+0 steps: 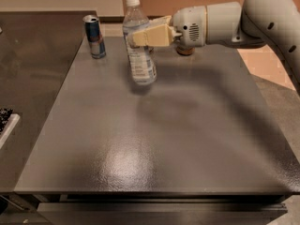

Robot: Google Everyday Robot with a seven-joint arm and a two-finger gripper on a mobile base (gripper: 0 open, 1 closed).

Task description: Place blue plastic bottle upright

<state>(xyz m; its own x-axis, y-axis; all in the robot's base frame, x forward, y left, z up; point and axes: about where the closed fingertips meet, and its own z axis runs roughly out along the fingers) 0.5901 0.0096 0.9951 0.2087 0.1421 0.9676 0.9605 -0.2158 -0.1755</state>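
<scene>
The blue plastic bottle is clear with a white cap and a white label. It stands nearly upright at the back of the dark grey table, leaning slightly. Its base is at or just above the tabletop; I cannot tell which. My gripper reaches in from the right. Its tan fingers are closed around the bottle's upper body, one in front and one behind.
A blue-and-silver slim can stands upright to the left of the bottle. A brown can is mostly hidden behind my gripper's wrist. A darker counter adjoins the table on the left, with a white-edged object at its edge.
</scene>
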